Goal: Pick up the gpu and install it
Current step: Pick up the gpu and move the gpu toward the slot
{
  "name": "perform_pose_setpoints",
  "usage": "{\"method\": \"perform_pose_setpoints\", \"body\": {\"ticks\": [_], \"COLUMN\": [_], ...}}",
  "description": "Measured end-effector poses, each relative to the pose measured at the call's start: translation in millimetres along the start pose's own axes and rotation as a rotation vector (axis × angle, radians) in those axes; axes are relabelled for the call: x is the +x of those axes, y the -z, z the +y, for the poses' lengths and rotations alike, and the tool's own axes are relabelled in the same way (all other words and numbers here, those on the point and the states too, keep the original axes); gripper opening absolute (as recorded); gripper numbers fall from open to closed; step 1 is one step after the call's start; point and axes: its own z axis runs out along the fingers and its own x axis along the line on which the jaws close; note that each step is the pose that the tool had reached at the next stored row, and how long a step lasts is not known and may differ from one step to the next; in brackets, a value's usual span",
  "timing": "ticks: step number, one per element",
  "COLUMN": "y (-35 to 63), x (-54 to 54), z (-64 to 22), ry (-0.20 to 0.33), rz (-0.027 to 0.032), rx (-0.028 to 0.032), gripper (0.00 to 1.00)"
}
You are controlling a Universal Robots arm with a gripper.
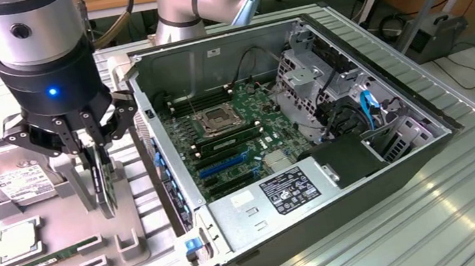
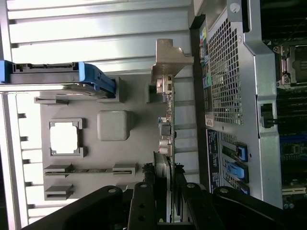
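Beside the open computer case (image 1: pixel 309 131), above the grey parts tray (image 1: pixel 62 247), your gpu (image 1: pixel 104 185) is held on edge. Your gripper (image 2: pixel 165 179) straddles its top edge, fingers apparently clamped on it.

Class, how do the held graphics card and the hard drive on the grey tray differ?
The graphics card is held on edge; the hard drive shows its broad labelled face. The card is dark and thin; the drive is silver in a blue frame. Only the drive sits on the tray.
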Motion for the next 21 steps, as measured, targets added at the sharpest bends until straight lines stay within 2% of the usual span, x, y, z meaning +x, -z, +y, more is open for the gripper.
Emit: {"method": "perform_pose_setpoints", "body": {"ticks": [21], "y": [4.4], "x": [0.0], "z": [0.2], "ry": [0.0], "rz": [0.0], "rx": [0.0], "gripper": [0.26]}}
